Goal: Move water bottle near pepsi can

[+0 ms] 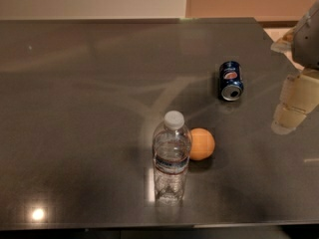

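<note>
The water bottle (171, 158) stands upright near the front middle of the dark table (75, 108). It is clear and ribbed, with a white cap and a thin blue-and-red label band. The pepsi can (231, 80) lies on its side farther back and to the right, its silver top facing the camera. My gripper (291, 106) hangs at the right edge of the view, to the right of the can and well away from the bottle. It holds nothing that I can see.
A round orange fruit (201, 144) sits just right of the bottle, touching or nearly touching it, between bottle and can. The table's front edge runs along the bottom of the view and its right edge slants behind the gripper.
</note>
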`<act>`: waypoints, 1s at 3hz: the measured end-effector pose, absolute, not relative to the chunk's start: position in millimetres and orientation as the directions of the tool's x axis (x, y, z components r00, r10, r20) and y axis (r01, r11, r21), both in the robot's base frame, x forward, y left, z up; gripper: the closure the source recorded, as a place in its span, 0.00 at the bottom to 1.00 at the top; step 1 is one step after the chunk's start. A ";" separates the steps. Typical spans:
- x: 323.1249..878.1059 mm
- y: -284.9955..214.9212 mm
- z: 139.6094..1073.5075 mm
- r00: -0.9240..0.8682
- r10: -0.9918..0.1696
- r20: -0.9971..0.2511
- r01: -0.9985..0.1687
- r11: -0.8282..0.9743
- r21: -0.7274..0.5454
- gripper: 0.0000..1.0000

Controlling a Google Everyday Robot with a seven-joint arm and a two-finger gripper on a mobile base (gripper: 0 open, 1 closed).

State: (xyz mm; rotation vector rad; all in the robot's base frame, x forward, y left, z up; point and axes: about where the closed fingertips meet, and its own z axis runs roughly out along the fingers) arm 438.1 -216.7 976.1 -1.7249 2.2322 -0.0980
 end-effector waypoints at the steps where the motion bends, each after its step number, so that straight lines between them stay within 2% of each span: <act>1: 438.1 -216.7 976.1 -0.222 -0.953 -0.207 -0.931 0.270 -0.245 0.00; 3: 423.8 -176.4 973.5 -0.114 -0.935 -0.335 -0.956 0.194 -0.218 0.00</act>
